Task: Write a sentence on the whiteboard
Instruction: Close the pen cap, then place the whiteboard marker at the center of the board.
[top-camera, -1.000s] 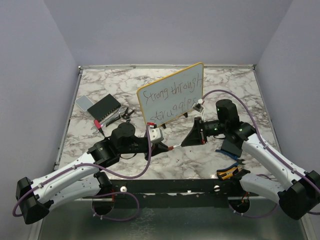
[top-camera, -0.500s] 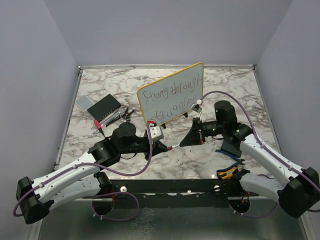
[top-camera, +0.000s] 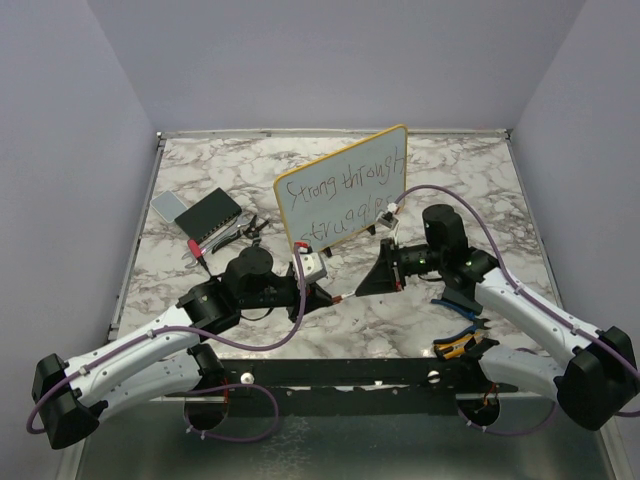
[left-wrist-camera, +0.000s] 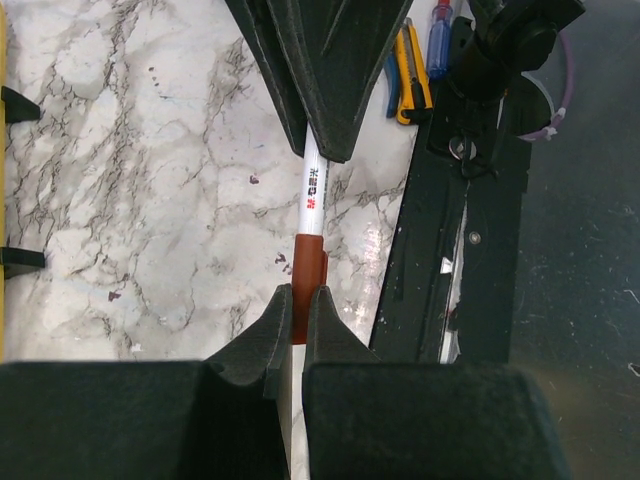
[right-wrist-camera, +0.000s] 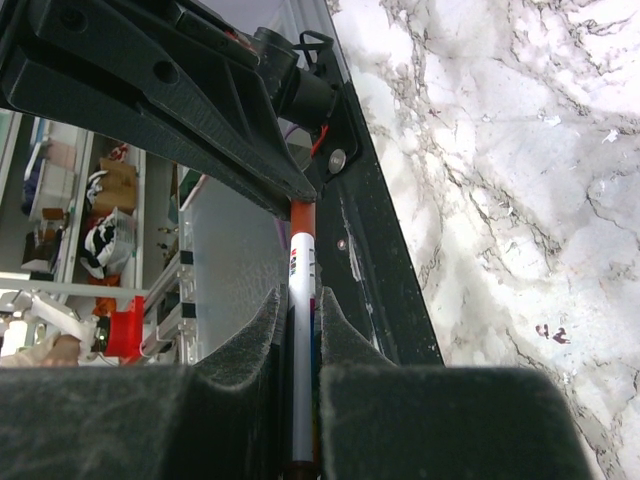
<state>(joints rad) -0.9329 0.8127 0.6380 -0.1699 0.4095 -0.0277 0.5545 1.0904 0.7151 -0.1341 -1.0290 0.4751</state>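
Observation:
The whiteboard stands tilted at the table's middle back, and its yellow edge shows in the left wrist view. The sentence runs across it in two dark handwritten lines. In front of it both grippers meet tip to tip on one marker. My left gripper is shut on the marker's red cap. My right gripper is shut on the white barrel, which runs into the cap.
A dark square slab, a small grey block, a red-handled screwdriver and black-handled pliers lie at the left. Blue-handled and yellow-handled tools lie by the front rail on the right.
My right gripper has moved a little left and nearer, bringing the marker barrel closer to the left gripper. The left arm has barely moved.

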